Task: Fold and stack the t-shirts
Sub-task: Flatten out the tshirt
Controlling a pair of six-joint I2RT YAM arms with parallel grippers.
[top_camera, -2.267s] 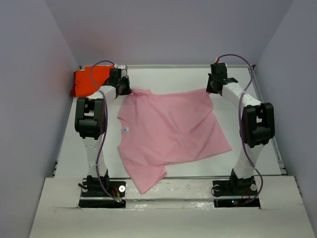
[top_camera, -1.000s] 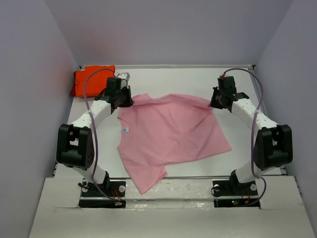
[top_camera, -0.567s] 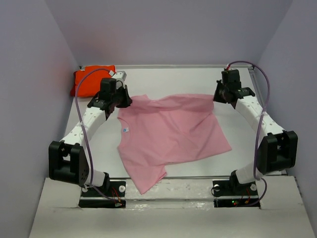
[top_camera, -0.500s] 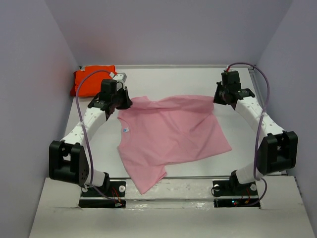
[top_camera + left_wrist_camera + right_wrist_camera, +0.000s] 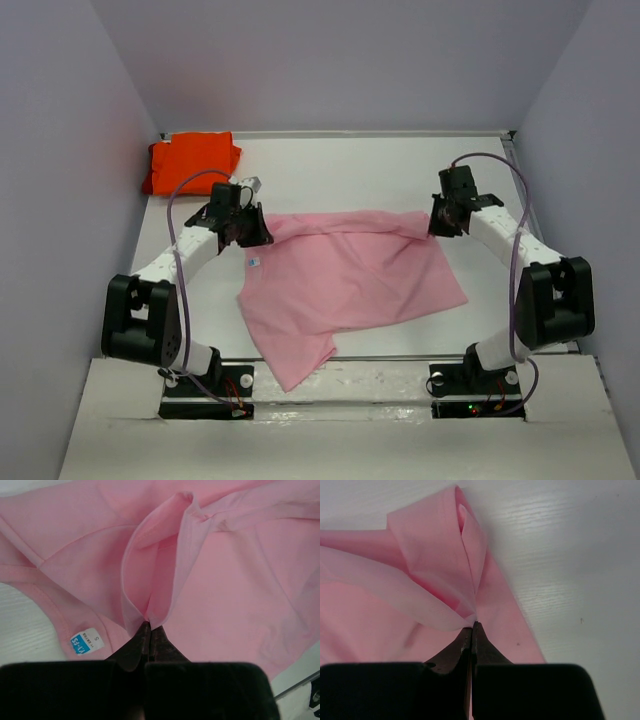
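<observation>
Pink t-shirt (image 5: 350, 280): spread across the desk (image 5: 350, 170), its far edge pinched at both corners by the left pincer (image 5: 257, 237) and right pincer (image 5: 436, 226), each clamped on cloth. Orange t-shirt (image 5: 190, 162): folded, far-left corner. Step judged: first fold. Next: open the right pincer, close it again, then open the left.

Pink shirt (image 5: 350, 275): thin matt cloth, stitched hems. Orange shirt (image 5: 192, 160): matt cloth. Surface (image 5: 350, 170): white, matt, faint wood grain. Fingers (image 5: 131, 650): black, matt, smooth.
</observation>
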